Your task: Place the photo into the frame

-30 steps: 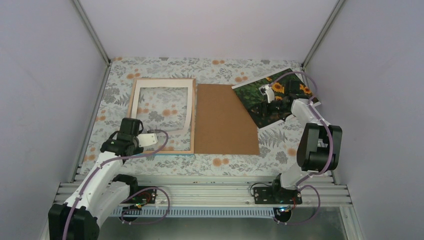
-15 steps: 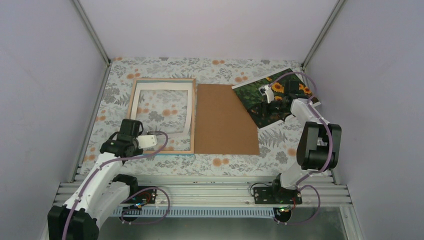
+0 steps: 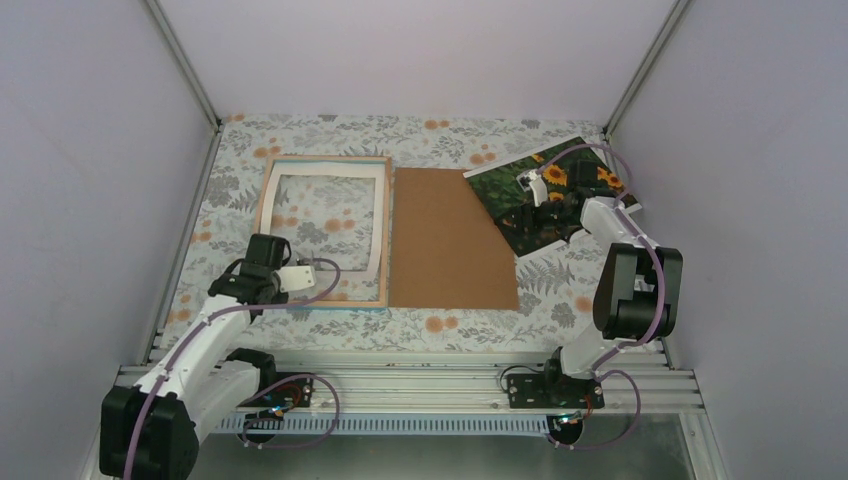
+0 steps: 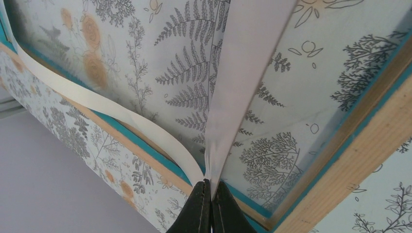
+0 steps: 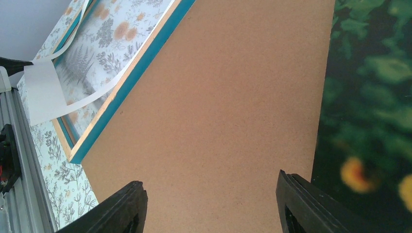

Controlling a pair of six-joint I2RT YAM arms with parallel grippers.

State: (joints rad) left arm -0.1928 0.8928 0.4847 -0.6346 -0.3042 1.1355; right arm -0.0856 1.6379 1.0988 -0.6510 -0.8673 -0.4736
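Observation:
The frame (image 3: 262,205) lies back-up at the left, with a teal border and wood edges (image 4: 350,160). A white mat (image 3: 376,210) lies in it. The mat's near left corner (image 4: 243,73) is lifted and bowed, and my left gripper (image 3: 318,265) (image 4: 212,187) is shut on that corner. The photo (image 3: 497,190) of sunflowers lies tilted at the far right, its dark edge (image 5: 374,97) overlapping the brown board. My right gripper (image 3: 518,212) (image 5: 211,191) hangs open over the board beside the photo's left edge, with nothing between its fingers.
A brown backing board (image 3: 445,240) (image 5: 233,97) lies flat between frame and photo, against the frame's right side. The floral tablecloth (image 3: 470,325) covers the table. Grey walls close in on the left, back and right. An aluminium rail (image 3: 400,375) runs along the near edge.
My left gripper has shifted slightly with the mat's corner in it. The mat has slid a little in the frame, baring the teal far border. The right arm has hardly moved.

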